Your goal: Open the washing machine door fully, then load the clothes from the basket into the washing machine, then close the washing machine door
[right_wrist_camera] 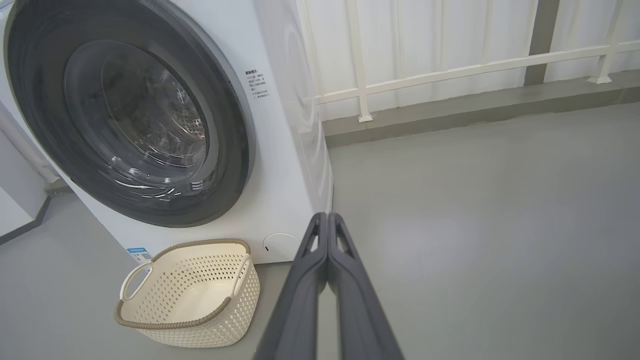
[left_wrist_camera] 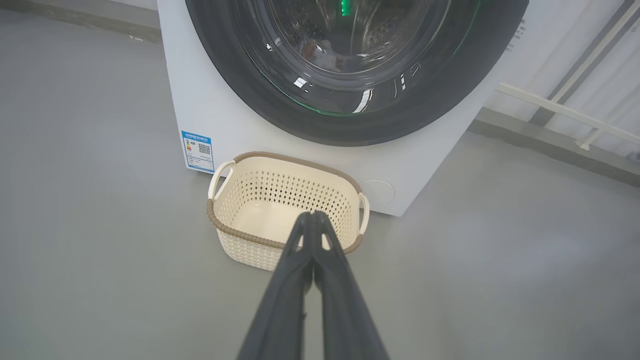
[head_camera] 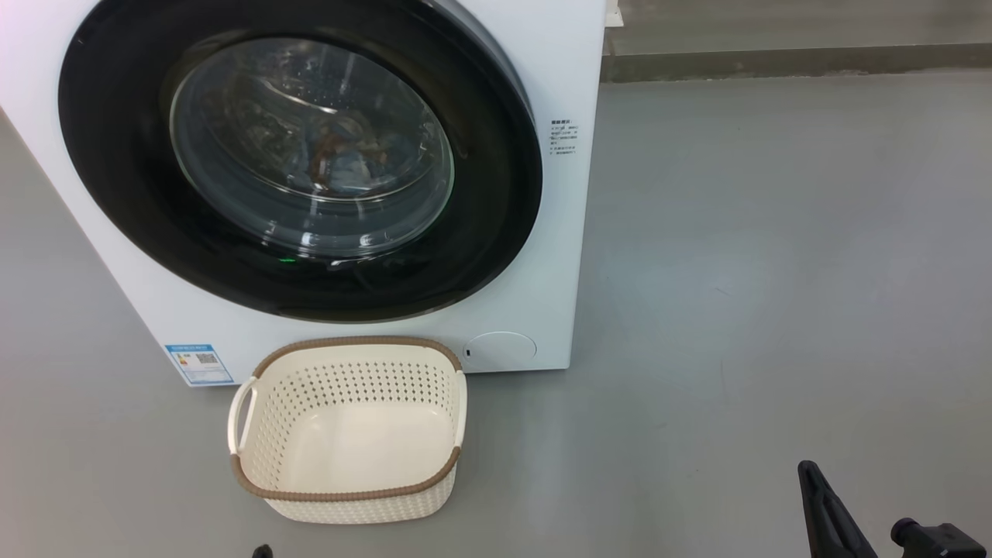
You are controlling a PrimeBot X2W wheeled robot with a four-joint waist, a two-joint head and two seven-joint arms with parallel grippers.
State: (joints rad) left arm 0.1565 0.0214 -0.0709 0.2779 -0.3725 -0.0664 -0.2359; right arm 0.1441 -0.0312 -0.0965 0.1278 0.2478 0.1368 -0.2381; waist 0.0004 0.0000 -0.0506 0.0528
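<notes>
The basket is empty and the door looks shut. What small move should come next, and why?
Probably just back away, I judge: the basket is empty, the clothes show behind the glass of the door, which looks closed, and the left gripper and right gripper have their jaws shut on nothing.

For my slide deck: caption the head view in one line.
Empty basket on the grey floor before the washing machine, door shut, clothes dimly visible behind its glass.
</notes>
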